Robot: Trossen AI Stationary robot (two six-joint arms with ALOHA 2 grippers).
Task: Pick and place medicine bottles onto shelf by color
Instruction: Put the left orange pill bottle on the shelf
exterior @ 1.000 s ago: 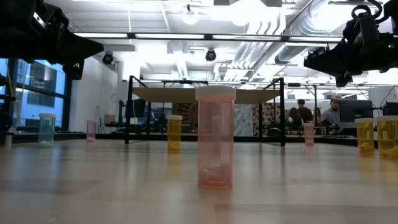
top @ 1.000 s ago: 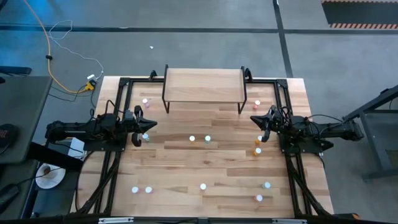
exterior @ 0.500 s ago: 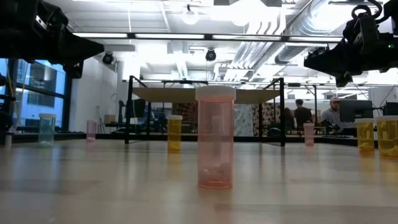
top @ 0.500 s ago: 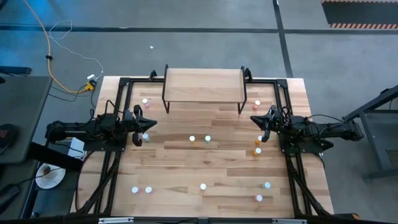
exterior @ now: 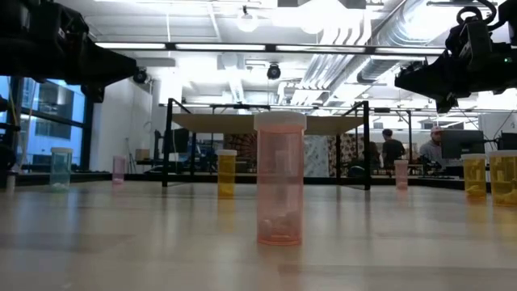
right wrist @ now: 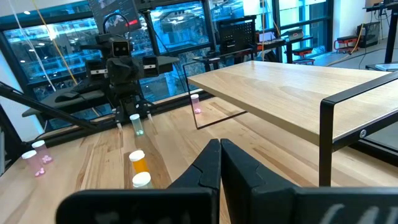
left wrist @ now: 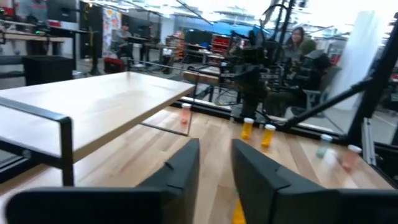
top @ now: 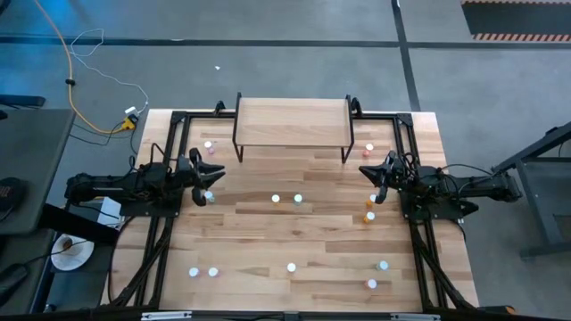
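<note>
The medicine bottles stand scattered on the tabletop, none on the shelf's top. Pink ones point(top: 209, 145) point(top: 369, 148) flank the shelf point(top: 293, 120), which stands on black legs at the table's far middle. A teal bottle point(top: 209, 196) is beside my left gripper point(top: 198, 178), and two orange ones point(top: 369, 210) are beside my right gripper point(top: 379, 183). More stand mid-table point(top: 286, 199) and along the near edge point(top: 291, 267). Both grippers hover level above the table, pointing at each other. The left one point(left wrist: 214, 165) shows a narrow gap with nothing in it. The right one point(right wrist: 219, 163) is shut.
In the low view a pink bottle point(exterior: 280, 182) stands nearest the camera, with an orange one point(exterior: 227, 174) behind it. Black frame rails point(top: 169, 152) run along the table's left and right sides. People sit in the room beyond the table point(exterior: 393, 149).
My left gripper has turned a little at the wrist while staying in place, its fingers swinging slightly toward the table's far edge. No bottle has moved.
</note>
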